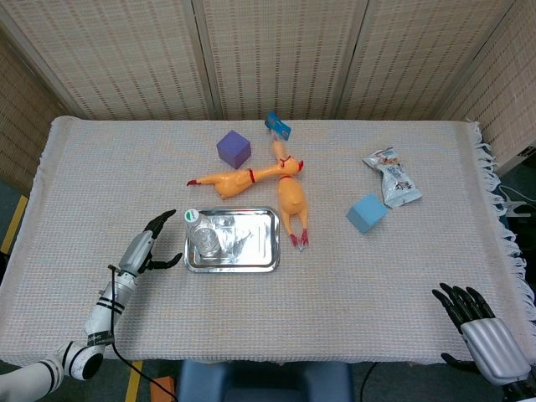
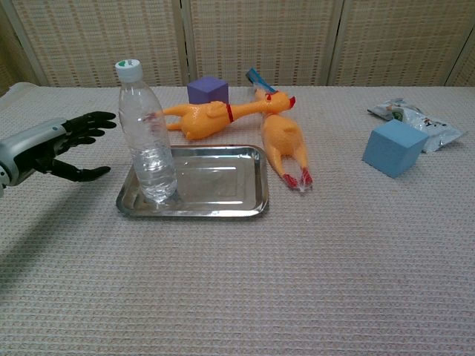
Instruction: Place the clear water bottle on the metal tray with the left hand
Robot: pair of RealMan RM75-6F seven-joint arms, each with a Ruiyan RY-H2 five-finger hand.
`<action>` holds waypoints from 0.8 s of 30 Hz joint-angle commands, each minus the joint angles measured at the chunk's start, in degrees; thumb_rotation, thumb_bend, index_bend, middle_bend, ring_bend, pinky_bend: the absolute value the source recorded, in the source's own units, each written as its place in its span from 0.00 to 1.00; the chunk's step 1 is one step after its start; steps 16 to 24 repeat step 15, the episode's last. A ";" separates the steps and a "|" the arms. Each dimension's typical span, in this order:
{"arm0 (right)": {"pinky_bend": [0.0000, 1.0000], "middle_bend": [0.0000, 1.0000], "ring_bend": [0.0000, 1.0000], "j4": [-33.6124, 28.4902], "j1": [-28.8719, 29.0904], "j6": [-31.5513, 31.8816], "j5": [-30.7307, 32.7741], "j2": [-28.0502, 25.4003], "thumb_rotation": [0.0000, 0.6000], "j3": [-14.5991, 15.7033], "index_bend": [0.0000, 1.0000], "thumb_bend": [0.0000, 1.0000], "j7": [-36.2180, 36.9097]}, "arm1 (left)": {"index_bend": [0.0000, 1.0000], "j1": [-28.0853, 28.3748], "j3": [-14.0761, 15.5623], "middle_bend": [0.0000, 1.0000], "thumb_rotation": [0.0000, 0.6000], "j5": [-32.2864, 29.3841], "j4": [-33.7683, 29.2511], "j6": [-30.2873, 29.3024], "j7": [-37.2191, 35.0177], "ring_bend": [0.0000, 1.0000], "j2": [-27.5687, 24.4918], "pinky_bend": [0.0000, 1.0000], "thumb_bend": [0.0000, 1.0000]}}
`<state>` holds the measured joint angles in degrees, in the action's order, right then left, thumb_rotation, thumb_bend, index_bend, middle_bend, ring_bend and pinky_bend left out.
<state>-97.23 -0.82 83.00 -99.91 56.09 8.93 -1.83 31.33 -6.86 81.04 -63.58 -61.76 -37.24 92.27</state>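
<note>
The clear water bottle (image 2: 148,137) with a white and green cap stands upright at the left end of the metal tray (image 2: 215,185); from above the bottle (image 1: 201,234) shows at the tray's (image 1: 247,251) left side. My left hand (image 2: 63,144) hangs open to the left of the bottle, apart from it, fingers spread; the head view shows this hand (image 1: 151,244) just off the tray's left edge. My right hand (image 1: 477,322) sits open at the table's front right corner, far from the tray.
Two orange rubber chickens (image 1: 289,197) lie beside and behind the tray. A purple cube (image 1: 234,148) and a small blue item (image 1: 279,126) sit further back. A blue cube (image 1: 367,212) and a snack packet (image 1: 394,178) lie to the right.
</note>
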 commanded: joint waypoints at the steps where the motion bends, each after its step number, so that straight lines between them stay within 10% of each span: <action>1: 0.00 0.00 0.00 0.03 0.02 -0.04 -0.21 0.02 1.00 0.10 0.00 0.03 -0.12 | 0.00 -4.35 3.32 0.00 1.00 2.79 -3.31 -5.73 4.81 0.00 -4.91 0.00 0.32; 9: 0.00 0.00 0.00 -0.11 -0.40 0.38 -1.26 0.65 1.00 0.54 0.00 0.03 -1.71 | 0.00 -15.03 9.35 0.00 1.00 8.30 -8.96 -21.75 22.59 0.00 -13.53 0.00 0.33; 24: 0.00 0.00 0.00 0.10 -0.55 0.85 -3.40 0.67 1.00 1.52 0.00 0.03 -1.52 | 0.00 -16.34 12.00 0.00 1.00 11.23 -13.85 -21.89 29.38 0.00 -17.42 0.00 0.34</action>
